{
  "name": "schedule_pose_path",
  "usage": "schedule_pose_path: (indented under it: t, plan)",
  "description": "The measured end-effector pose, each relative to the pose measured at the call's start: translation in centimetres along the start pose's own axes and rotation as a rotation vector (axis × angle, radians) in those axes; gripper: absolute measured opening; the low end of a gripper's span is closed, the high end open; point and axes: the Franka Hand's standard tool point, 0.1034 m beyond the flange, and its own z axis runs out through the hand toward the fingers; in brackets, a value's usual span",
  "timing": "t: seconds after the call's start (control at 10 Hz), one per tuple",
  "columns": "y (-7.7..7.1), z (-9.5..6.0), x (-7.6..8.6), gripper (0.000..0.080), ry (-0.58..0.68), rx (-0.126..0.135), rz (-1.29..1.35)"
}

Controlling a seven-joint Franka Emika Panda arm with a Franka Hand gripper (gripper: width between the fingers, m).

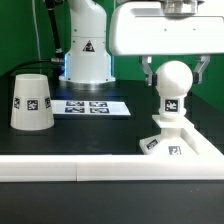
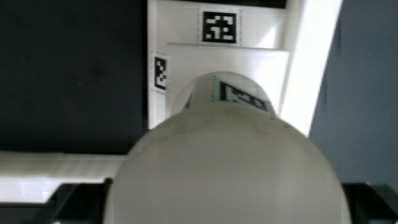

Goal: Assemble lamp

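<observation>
The bulb (image 1: 172, 98) stands upright on the base (image 1: 178, 142) at the exterior view's right. The gripper (image 1: 174, 72) straddles its ball, and it is clamped. The shade (image 1: 31, 101) sits well apart, left of the marker board (image 1: 92, 105). White bars (image 1: 90, 170) wall the worktop (image 1: 110, 135).

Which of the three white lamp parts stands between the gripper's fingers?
The bulb, upright on the base; the shade stands apart at the exterior view's left.

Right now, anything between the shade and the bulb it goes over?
Nothing upright: only the flat marker board lies between shade and bulb. But the gripper straddles the bulb's ball top, so the way down onto it is blocked.
</observation>
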Motion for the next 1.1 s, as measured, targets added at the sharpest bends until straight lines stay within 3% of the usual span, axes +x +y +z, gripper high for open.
schedule_pose_path:
  t: [0.4, 1.1]
  plan:
    - [-0.13, 0.13, 0.00, 0.0579, 0.006, 0.002, 0.259]
    - [-0.30, 0.32, -0.03, 0.0579, -0.070, 0.072, 0.852]
